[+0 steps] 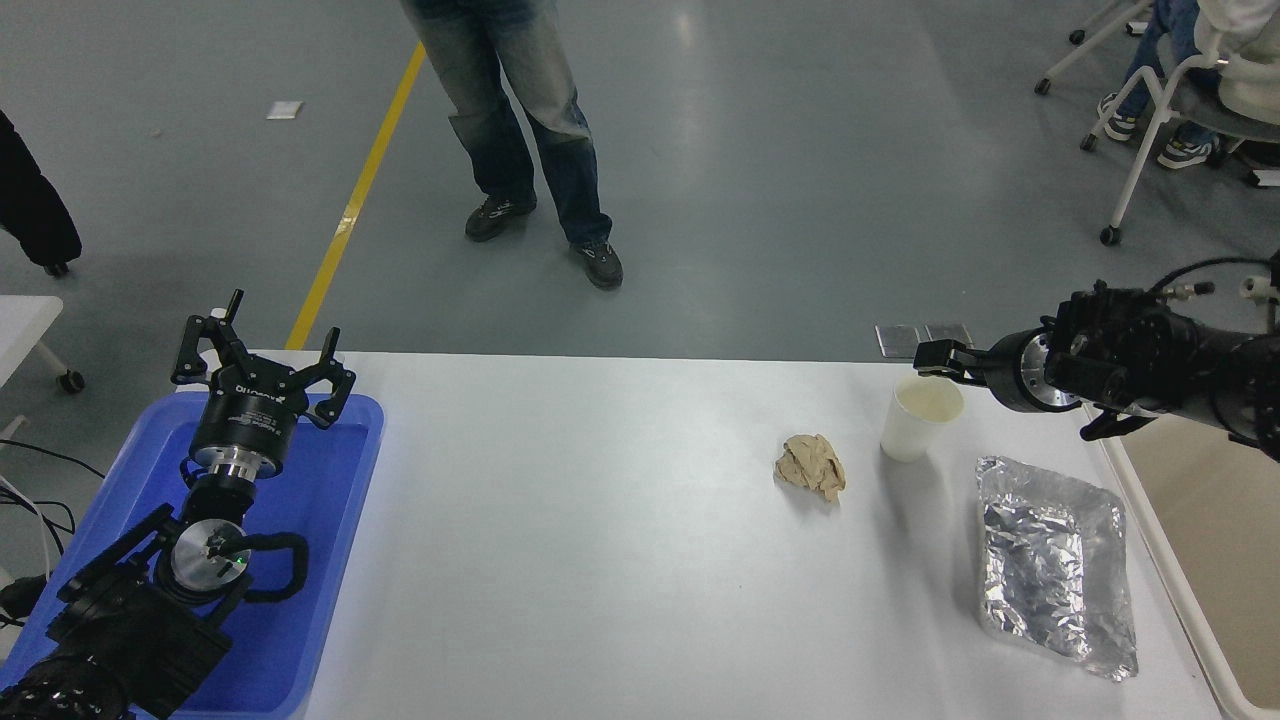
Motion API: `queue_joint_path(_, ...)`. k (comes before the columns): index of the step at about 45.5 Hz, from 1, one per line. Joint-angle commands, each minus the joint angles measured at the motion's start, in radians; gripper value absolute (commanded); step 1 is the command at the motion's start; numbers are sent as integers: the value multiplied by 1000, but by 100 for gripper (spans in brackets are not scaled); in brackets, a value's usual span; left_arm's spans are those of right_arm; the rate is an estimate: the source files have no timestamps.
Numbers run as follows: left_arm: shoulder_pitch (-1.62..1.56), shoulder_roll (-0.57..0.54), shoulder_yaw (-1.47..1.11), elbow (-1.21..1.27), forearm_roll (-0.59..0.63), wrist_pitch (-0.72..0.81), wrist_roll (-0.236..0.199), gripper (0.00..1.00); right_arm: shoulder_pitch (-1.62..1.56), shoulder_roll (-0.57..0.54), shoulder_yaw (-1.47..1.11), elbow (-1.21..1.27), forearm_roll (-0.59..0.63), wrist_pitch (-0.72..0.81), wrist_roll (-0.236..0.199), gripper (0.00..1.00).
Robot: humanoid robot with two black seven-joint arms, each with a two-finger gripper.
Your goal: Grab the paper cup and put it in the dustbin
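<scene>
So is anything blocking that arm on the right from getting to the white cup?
Nothing visible. The right gripper is already at the paper cup, by its far rim; the foil tray and paper wad lie off to the sides.

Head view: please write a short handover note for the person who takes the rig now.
Right gripper: at the far rim of the paper cup, holding nothing; open.
Left gripper: open, parked over the blue tray.
Paper cup: upright on the white table, between the crumpled paper wad and the foil tray.
Dustbin: at the right edge.
Done: approach. Left: grasp, lift, drop into dustbin.
</scene>
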Motion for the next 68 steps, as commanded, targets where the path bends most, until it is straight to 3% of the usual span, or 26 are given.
queue_joint_path(1, 0, 0, 0, 0, 0, 0, 0, 100, -61, 21, 19, -14, 10, -50, -2, 98)
queue_joint_path(17, 0, 0, 0, -1, -1, 0, -1, 100, -95, 35, 19, -14, 10, -119, -1, 85)
queue_joint_path(26, 0, 0, 0, 0, 0, 0, 0, 100, -102, 38, 19, -14, -3, -127, 6, 35)
queue_joint_path(35, 0, 0, 0, 0, 0, 0, 0, 100, -104, 38, 19, -11, -10, -125, 13, 0)
queue_joint_path(43, 0, 0, 0, 0, 0, 0, 0, 100, -95, 58, 15, -11, -41, -123, 50, 0)
queue_joint_path(60, 0, 0, 0, 0, -1, 0, 0, 100, -47, 48, 6, -11, -84, -117, 53, 0)
queue_joint_path(68, 0, 0, 0, 0, 0, 0, 0, 100, 77, -45, -4, 44, -101, -67, 52, 0)
